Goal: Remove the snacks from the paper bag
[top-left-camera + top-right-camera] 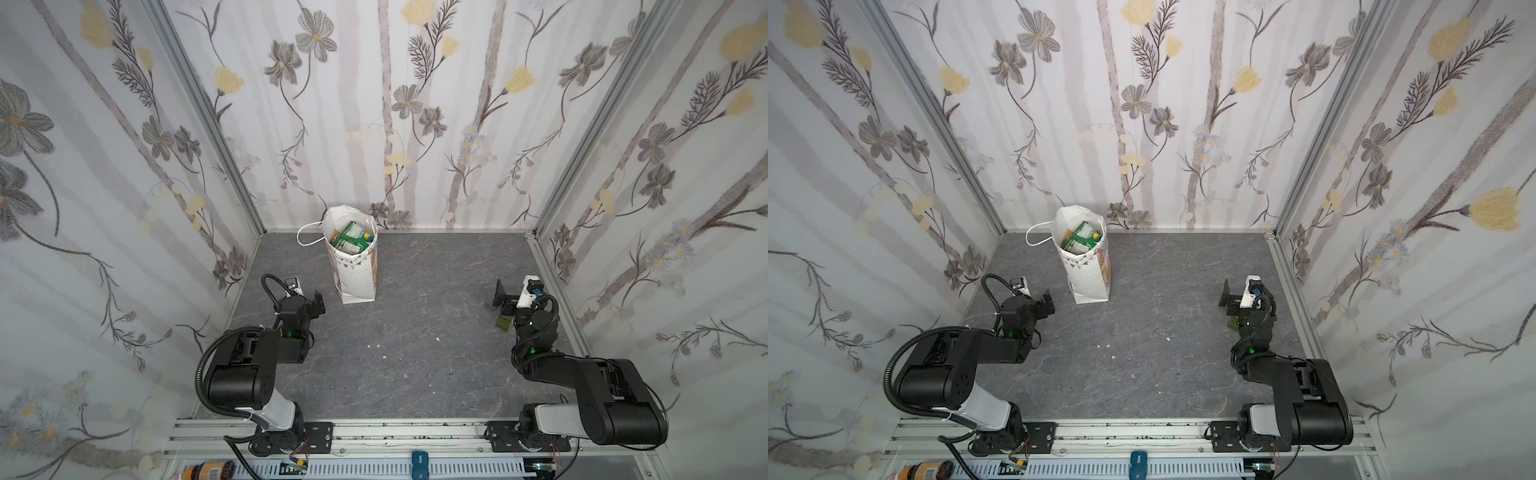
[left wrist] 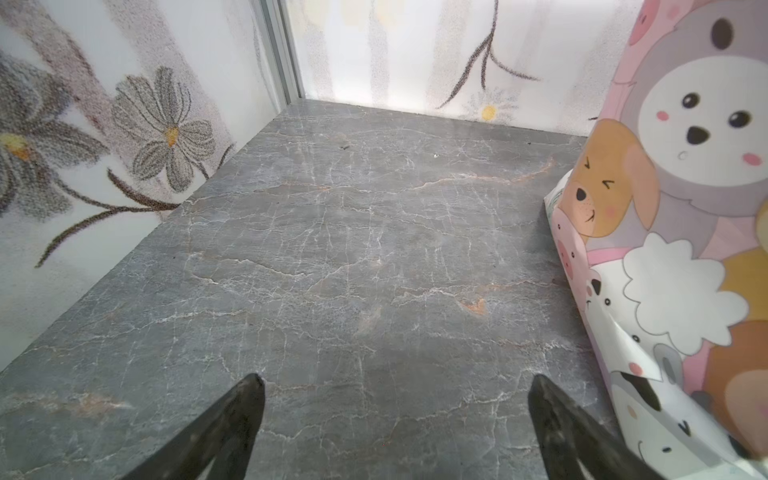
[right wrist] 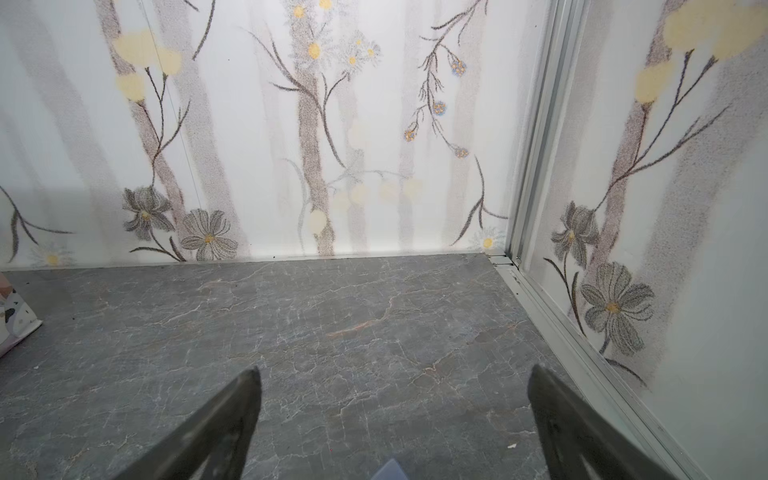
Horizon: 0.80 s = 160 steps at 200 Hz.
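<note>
The paper bag (image 1: 358, 272) (image 1: 1089, 274) stands upright near the back wall, left of centre, with its mouth open and a white cord handle hanging to its left. Inside it lie the snacks (image 1: 351, 239) (image 1: 1081, 240); green packets show on top and the rest is hidden. My left gripper (image 1: 316, 304) (image 1: 1047, 303) is open and empty, low over the table, just left of the bag's base. In the left wrist view the left gripper (image 2: 397, 379) has the bag's cartoon-animal side (image 2: 665, 249) beside it. My right gripper (image 1: 500, 299) (image 1: 1227, 300) (image 3: 395, 370) is open and empty, far to the right of the bag.
A small olive-green cube (image 1: 503, 323) (image 1: 1233, 322) lies on the grey marble table (image 1: 415, 365) beside the right arm. Tiny white scraps (image 1: 376, 345) dot the middle. Flower-patterned walls close in three sides. An aluminium rail (image 1: 415, 432) runs along the front.
</note>
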### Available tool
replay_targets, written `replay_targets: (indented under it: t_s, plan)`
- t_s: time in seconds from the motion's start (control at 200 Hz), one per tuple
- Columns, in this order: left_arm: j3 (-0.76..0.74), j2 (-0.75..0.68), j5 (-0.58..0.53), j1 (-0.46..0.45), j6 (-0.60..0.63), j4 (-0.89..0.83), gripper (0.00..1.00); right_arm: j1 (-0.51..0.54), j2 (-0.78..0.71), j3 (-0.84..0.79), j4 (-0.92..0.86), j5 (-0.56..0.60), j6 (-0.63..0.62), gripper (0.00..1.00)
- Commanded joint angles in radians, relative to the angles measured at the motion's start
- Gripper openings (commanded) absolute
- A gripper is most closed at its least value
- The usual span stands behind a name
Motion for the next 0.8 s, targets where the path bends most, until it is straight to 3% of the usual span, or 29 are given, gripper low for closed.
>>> replay_targets:
  t_s: [0.0,0.794]
  plan:
    - [0.004,0.0,0.003,0.0,-0.005,0.029,1.0,0.001,-0.001,-0.005,0.035,0.008,-0.006,1.0]
    - [0.002,0.0,0.011,0.0,-0.003,0.032,1.0,0.003,-0.007,-0.01,0.043,0.006,-0.005,1.0]
